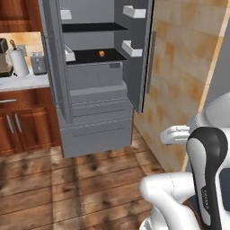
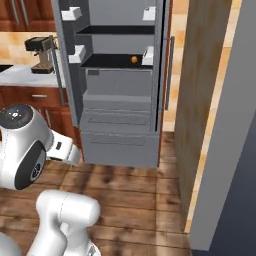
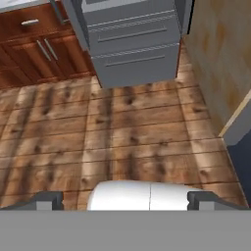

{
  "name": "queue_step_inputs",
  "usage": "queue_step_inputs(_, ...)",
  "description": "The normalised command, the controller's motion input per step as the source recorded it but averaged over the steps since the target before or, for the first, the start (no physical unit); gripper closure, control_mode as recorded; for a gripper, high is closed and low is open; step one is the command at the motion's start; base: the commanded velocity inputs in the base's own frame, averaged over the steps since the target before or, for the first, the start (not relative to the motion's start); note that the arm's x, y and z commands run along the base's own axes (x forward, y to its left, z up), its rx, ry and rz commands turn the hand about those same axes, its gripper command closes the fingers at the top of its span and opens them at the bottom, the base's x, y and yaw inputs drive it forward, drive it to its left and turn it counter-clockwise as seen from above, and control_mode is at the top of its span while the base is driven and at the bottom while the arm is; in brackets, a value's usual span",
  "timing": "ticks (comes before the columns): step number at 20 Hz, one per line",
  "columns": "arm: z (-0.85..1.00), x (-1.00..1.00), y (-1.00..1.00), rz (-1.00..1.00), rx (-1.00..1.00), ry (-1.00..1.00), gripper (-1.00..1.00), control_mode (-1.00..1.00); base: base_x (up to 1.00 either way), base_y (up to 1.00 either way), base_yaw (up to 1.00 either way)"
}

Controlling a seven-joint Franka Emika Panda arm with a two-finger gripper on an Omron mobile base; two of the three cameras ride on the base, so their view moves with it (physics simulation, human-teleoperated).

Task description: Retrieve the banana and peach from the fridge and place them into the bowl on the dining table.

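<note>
The grey fridge (image 1: 96,130) stands ahead with both upper doors swung open. A small round orange peach (image 1: 102,53) lies on its dark lower shelf, toward the right (image 2: 134,59). No banana shows on the shelves from here. The bowl and the dining table are out of view. In the hand view my gripper (image 3: 126,201) is open and empty, its dark fingertips (image 3: 49,200) wide apart. It points down at the wooden floor, well short of the fridge's lower drawers (image 3: 132,44).
Brown cabinets (image 1: 18,126) and a counter with a coffee machine (image 2: 40,52), paper roll (image 1: 19,63) and toaster (image 1: 38,63) lie left of the fridge. A tall tiled wall (image 1: 179,67) rises close on the right. White bins (image 1: 132,48) line the open doors.
</note>
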Motion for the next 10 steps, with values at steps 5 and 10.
queue_step_inputs(5, 0.00, 0.00, 0.00, 0.00, 0.00, 0.00, -1.00, 1.00, 1.00, 0.00, 0.00)
queue_step_inputs(10, 0.00, 0.00, 0.00, 0.00, 0.00, 0.00, -1.00, 1.00, 1.00, 0.00, 0.00)
